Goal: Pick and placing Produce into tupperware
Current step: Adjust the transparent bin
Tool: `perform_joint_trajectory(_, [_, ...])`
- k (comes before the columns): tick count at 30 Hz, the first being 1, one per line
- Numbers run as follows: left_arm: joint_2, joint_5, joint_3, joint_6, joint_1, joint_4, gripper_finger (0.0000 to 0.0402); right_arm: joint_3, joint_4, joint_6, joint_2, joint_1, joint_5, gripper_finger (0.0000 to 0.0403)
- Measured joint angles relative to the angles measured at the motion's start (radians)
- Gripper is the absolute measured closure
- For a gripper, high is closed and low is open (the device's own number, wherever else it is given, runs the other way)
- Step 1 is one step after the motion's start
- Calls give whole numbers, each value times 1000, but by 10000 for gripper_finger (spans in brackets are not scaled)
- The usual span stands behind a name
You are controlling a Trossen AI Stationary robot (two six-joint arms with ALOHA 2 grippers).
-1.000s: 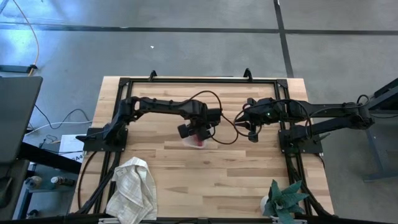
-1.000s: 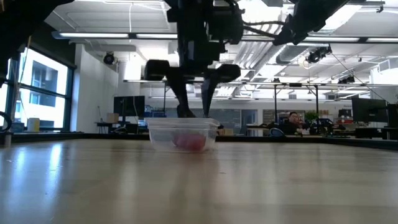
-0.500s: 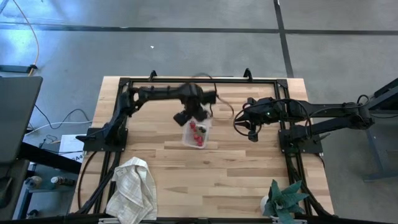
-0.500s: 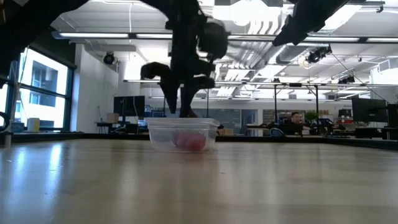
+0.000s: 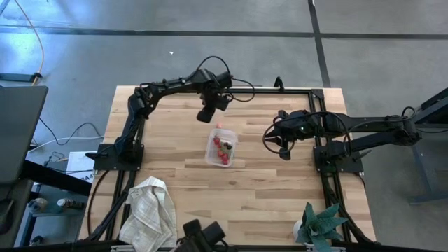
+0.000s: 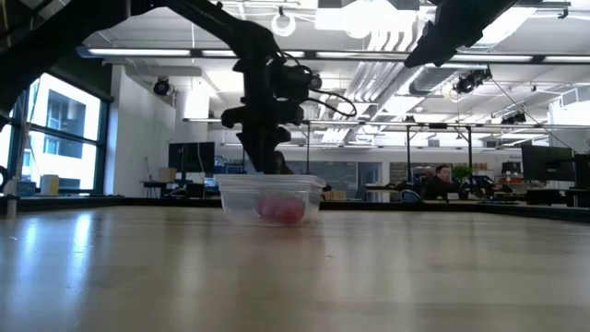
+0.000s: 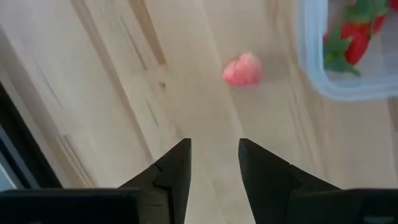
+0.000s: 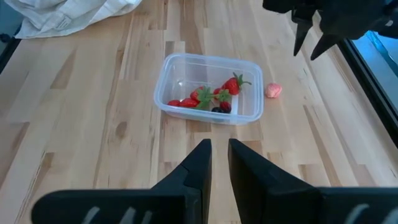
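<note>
**Tupperware mid-table, one pink piece loose beside it**

Tupperware (image 5: 221, 148) sits on the wooden table (image 5: 280, 203), clear and upright, with red strawberries (image 8: 211, 96) and a dark berry inside. Left gripper (image 5: 207, 114) hangs above the boards toward the far edge, fingers (image 7: 174, 171) parted by a narrow gap with nothing between them. Right gripper (image 5: 282, 150) waits off to the container's side, fingers close together, empty. Smallest of all, a pink piece (image 7: 242, 69) lies on the wood just beside the container's end wall.

Two black jointed arms, looping cables
</note>
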Motion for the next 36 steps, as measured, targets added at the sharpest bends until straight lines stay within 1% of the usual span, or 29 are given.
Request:
perform_joint_trajectory(7, [0,36,-70,-32,-17,110,278,0,0,-1,0,0,0,356])
perform_joint_trajectory(10, [0,68,-101,-36,-23,114,278,0,0,0,0,0,0,356])
perform_joint_trajectory(13, [0,53,-128,-41,-31,123,278,0,0,-1,0,0,0,356])
perform_joint_trajectory(18, [0,59,-174,-71,-49,168,278,0,0,0,0,0,0,356])
perform_joint_trajectory(30, [0,93,-180,-117,-132,160,278,0,0,-1,0,0,0,356])
perform_joint_trajectory(36, [0,81,-180,-138,-175,136,278,0,0,0,0,0,0,356])
